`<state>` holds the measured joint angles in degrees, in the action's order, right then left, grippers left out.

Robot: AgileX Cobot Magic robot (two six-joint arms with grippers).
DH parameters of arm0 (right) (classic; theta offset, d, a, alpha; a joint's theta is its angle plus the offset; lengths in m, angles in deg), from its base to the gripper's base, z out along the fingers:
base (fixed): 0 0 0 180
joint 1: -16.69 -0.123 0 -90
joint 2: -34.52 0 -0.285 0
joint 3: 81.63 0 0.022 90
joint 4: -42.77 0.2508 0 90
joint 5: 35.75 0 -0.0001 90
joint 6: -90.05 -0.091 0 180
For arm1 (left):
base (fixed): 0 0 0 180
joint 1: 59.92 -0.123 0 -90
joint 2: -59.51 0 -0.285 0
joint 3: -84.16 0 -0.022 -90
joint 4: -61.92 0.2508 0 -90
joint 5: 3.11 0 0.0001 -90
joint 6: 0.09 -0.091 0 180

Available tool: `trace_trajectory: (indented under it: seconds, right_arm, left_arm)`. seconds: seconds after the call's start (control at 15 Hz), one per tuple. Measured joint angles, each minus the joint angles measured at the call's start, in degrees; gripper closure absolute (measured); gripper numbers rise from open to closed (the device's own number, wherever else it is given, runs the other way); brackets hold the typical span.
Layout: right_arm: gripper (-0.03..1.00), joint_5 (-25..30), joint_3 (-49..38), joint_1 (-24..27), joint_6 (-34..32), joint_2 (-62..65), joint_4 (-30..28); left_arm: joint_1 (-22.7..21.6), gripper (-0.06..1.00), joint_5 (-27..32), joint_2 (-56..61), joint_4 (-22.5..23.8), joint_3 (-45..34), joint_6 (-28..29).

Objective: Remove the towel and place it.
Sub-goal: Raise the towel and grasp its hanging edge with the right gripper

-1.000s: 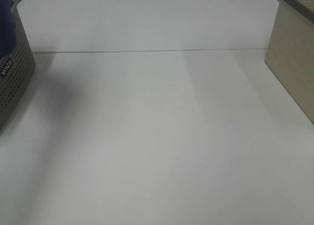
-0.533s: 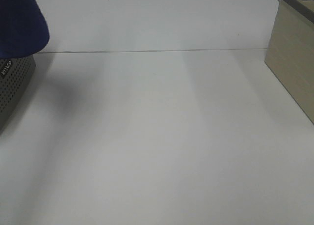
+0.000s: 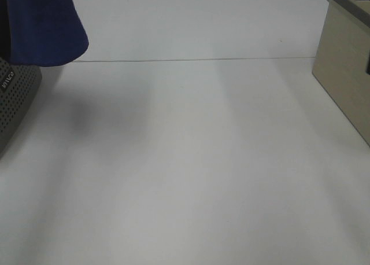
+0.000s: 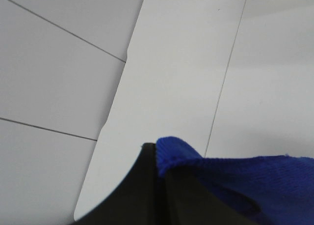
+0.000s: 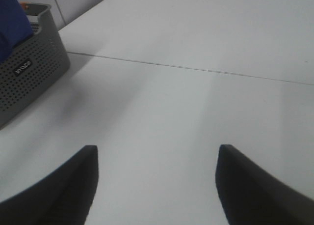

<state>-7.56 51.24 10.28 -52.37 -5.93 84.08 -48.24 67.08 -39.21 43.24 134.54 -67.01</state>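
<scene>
Towel (image 4: 235,181) clamped at a folded edge in the left pincer (image 4: 156,158), draping beneath it by the grey basket (image 3: 14,97). Right pincer (image 5: 157,154), jaws apart, over the worktop (image 3: 202,161), well apart from the towel.

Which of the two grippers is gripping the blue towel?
The left gripper: its jaws are shut on the towel, while the right gripper stands open and empty above the table.

basket (image 3: 14,97): grey, far left | table (image 3: 191,161): white | box (image 3: 344,74): beige, right edge
</scene>
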Motion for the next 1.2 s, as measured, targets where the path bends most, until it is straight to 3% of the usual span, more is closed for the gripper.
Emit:
trace_trajectory:
  seconds: [0.13, 0.2, 0.33, 0.47, 0.53, 0.67, 0.8, 0.93, 1.2]
  right_arm:
    - [0.29, 0.2, 0.0, 0.0, 23.9, -9.2, 18.4]
    - [0.29, 2.9, 0.0, 0.0, 36.3, -13.7, 27.9]
    - [0.29, 14.6, 0.1, 0.0, 62.7, -26.8, 51.5]
    - [0.29, 24.2, 2.7, 0.0, 73.6, -37.8, 56.7]
    - [0.29, 28.6, 5.7, -0.3, 76.3, -43.1, 57.2]
    - [0.29, 29.6, 13.4, -5.3, 78.4, -51.2, 57.9]
    - [0.29, 26.0, 21.0, -11.4, 77.9, -57.0, 57.8]
    - [0.29, 20.4, 29.2, -17.6, 73.2, -62.9, 56.3]
    - [0.29, 19.1, 41.3, -22.2, 68.0, -72.3, 53.1]
  left_arm:
    - [0.0, 0.94, 0.1, 0.0, -2.5, 0.0, -3.0]
    - [0.0, 0.94, 0.1, 0.0, -3.6, 0.0, -4.1]
    - [0.0, 0.94, 0.1, 0.0, -5.0, 0.0, -5.0]
    - [0.0, 0.94, 0.2, 0.0, -5.2, 0.0, -5.3]
    - [0.0, 0.94, 0.2, 0.0, -5.2, 0.0, -5.8]
    - [0.0, 0.94, 0.2, 0.0, -5.2, 0.0, -6.4]
    - [0.0, 0.94, 0.2, 0.0, -5.4, 0.0, -6.4]
    - [0.0, 0.94, 0.2, 0.0, -5.5, 0.0, -6.4]
    - [0.0, 0.94, 0.2, 0.0, -5.8, 0.0, -6.4]
